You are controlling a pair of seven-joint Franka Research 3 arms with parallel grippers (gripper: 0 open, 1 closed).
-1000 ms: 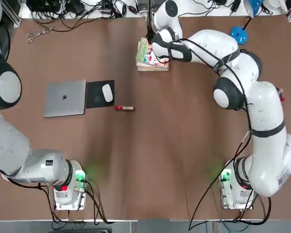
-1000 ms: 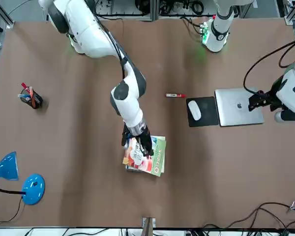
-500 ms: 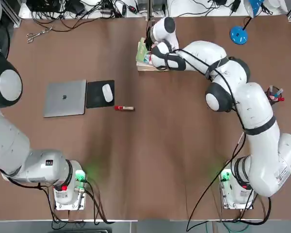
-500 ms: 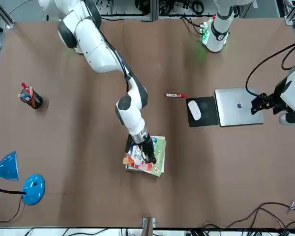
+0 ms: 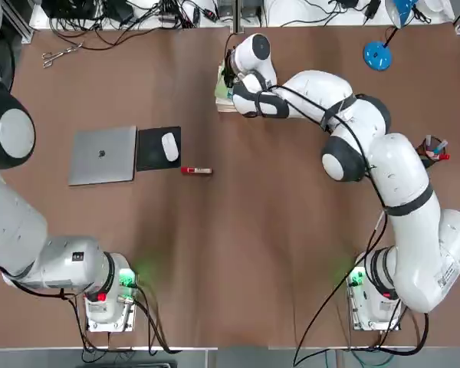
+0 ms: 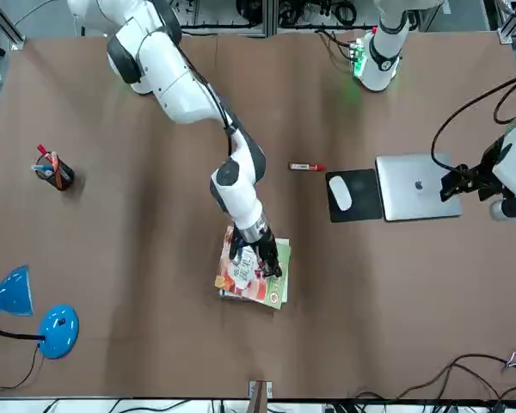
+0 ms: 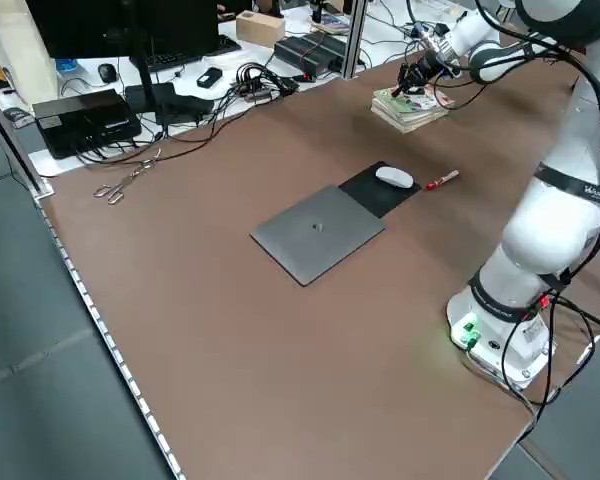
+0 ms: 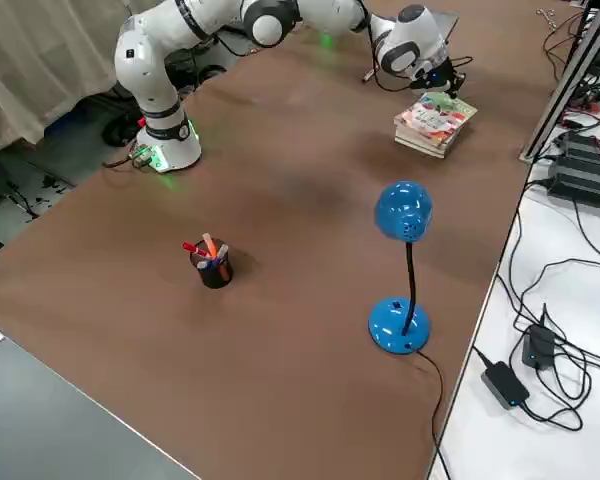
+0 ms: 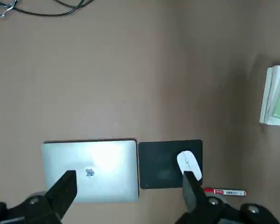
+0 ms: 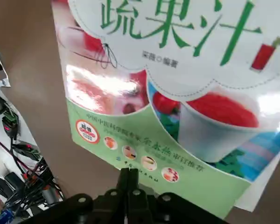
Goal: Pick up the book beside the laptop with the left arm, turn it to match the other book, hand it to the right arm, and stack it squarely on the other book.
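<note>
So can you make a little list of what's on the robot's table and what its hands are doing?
Top book: colourful book, flat on the stack
Bottom book: bottom book, mostly covered
Right arm: right fingers shut, just over the colourful book
Left arm: left fingers open, up above the laptop
Beside the laptop: mouse pad with mouse, red pen
Also there: blue lamp, pen cup

Glossy paper book (image 10: 177, 93), matt metal laptop (image 5: 102, 155), smooth table (image 5: 253, 230)
</note>
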